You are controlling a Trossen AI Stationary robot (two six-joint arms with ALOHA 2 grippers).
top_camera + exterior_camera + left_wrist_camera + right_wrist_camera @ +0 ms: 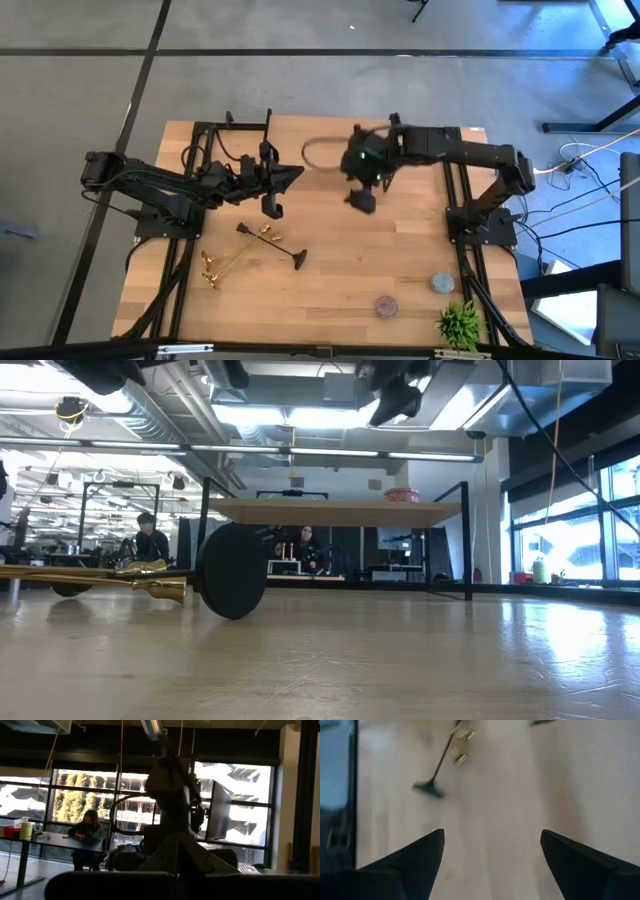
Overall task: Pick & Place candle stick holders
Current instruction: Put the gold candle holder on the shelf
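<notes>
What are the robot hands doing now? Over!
Left gripper shut, empty, above table. Right gripper open, empty, hovering mid-table. Candle stick holders lying flat on table, untouched. Nothing in the way.

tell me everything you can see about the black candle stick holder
The black candle stick holder lies on its side on the wooden table, a thin dark stem with a round base. In the high view the base points toward the table's near right and the other end sits among the gold holders, crossing them. The low view shows its base as a matte black disc standing on edge on the wood. Neither gripper touches it.
</notes>
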